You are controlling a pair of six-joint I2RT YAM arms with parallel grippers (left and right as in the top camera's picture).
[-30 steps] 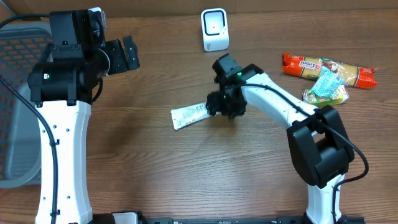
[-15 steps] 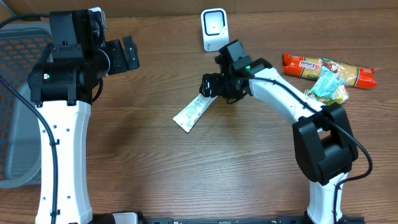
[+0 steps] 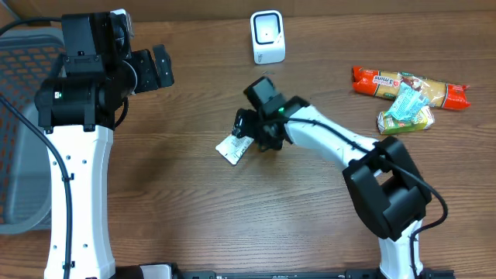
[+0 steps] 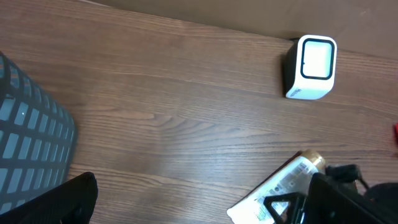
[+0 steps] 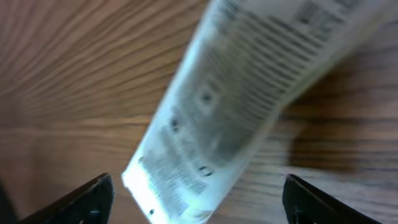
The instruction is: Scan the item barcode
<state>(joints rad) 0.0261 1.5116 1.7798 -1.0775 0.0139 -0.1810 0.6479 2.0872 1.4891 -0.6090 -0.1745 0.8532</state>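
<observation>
One arm stretched forward-left, right gripper (image 3: 244, 132) spread wide over white packet (image 3: 231, 148).

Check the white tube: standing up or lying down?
Lying down. The white tube stretches lengthwise along the table, its printed side facing up, under the open right gripper.
</observation>
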